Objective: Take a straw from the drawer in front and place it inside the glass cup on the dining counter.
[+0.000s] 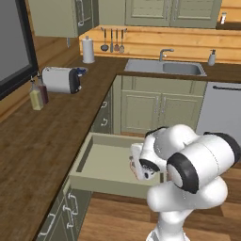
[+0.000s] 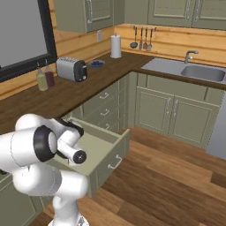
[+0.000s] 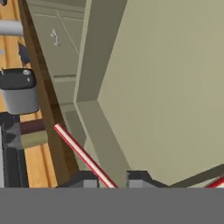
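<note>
Midway through a straw run in a rendered kitchen: drawer (image 1: 106,162) pulled wide open from the sage-green cabinets, pale inside bare as far as the base views show, silver bar handle (image 2: 115,162) facing the wood floor. Straw (image 3: 83,156) out of the drawer and up in the gripper (image 3: 113,180), a thin reddish-pink stick running from between the two dark fingertips (image 3: 139,178) up and away across the hand view, over the drawer's rim and toward the dark counter edge (image 3: 43,105). Fingers close on either side of the stick and apparently clamped on it, though the contact itself lies hidden at the bottom of the picture. Arm folded above the drawer (image 2: 103,148) in both base views, hand (image 1: 139,164) over the near right part of the opening.

Pick-up done, by the look of it. Left to do: carrying the straw away from the cabinets to the dining counter and lowering it into the glass cup. Beyond, on the L-shaped worktop (image 1: 33,146): toaster (image 1: 60,80), two bottles (image 1: 38,94), paper-towel roll (image 1: 88,49) and sink (image 1: 181,68).
</note>
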Robot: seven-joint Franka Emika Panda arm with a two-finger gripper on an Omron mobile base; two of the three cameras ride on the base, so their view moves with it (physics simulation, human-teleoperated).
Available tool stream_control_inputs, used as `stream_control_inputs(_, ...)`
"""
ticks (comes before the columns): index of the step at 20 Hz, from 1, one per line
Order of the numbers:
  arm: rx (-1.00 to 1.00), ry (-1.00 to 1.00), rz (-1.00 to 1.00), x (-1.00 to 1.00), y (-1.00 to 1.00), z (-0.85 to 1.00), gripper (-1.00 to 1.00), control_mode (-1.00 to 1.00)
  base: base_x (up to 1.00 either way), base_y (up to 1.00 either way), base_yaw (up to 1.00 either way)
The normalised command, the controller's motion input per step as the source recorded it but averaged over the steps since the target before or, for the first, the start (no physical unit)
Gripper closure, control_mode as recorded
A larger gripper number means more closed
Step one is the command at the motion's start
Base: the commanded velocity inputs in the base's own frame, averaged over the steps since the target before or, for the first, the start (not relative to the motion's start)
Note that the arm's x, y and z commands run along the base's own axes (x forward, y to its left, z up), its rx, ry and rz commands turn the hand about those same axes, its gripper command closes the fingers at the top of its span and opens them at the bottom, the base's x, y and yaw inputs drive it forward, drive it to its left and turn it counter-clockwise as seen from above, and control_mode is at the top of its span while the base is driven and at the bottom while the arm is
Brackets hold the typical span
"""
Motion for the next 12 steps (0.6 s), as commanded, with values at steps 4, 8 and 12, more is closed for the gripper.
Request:
stream_control_inputs(4, 0.09, 0.0, -0.04, 0.58, -0.01, 1.0, 1.0, -1.0, 0.0, 0.0, 0.0)
stream_control_inputs(8, 0.04, 0.0, 0.0, 0.62, 0.0, 1.0, 1.0, -1.0, 0.0, 0.0, 0.0)
stream_control_inputs(12, 0.09, -0.04, 0.0, 0.23, -0.25, 1.0, 1.0, -1.0, 0.0, 0.0, 0.0)
